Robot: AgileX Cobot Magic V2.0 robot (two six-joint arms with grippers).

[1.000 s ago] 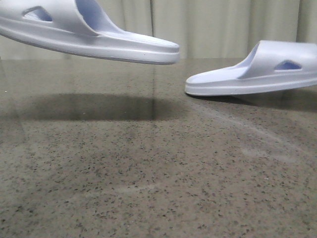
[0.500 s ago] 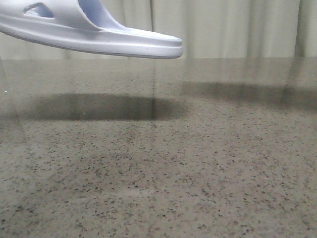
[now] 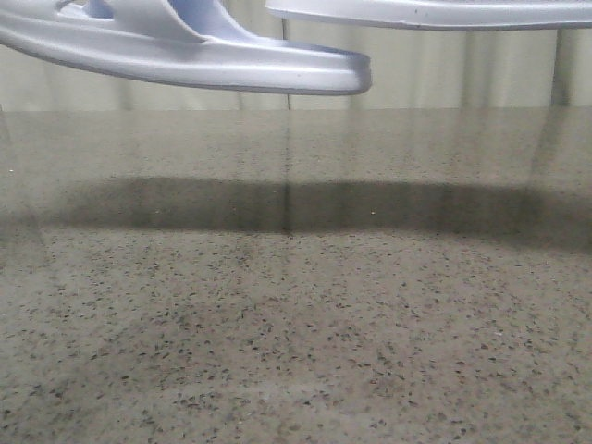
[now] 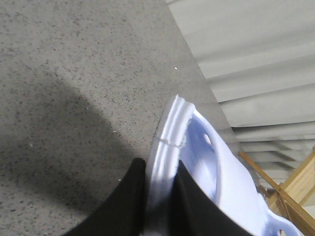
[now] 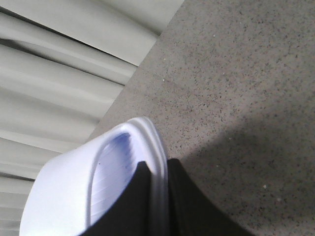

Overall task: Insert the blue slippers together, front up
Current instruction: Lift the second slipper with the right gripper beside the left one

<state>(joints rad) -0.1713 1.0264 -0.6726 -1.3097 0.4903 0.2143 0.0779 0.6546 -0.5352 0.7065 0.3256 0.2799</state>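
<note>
Left gripper (image 4: pixel 160 196) pinching left slipper (image 3: pixel 185 55) by its sole edge, right gripper (image 5: pixel 156 201) clamped on right slipper (image 3: pixel 435 11) rim, both raised above speckled table (image 3: pixel 296 324).

Counted two pale blue slippers: a left slipper (image 3: pixel 213 57) and a right slipper (image 3: pixel 435 11), both up off the table (image 3: pixel 296 324). There were two grippers, the left gripper (image 4: pixel 160 206) and the right gripper (image 5: pixel 156 206), one per slipper. One speckled table and one curtain (image 3: pixel 444 79) behind it.
</note>
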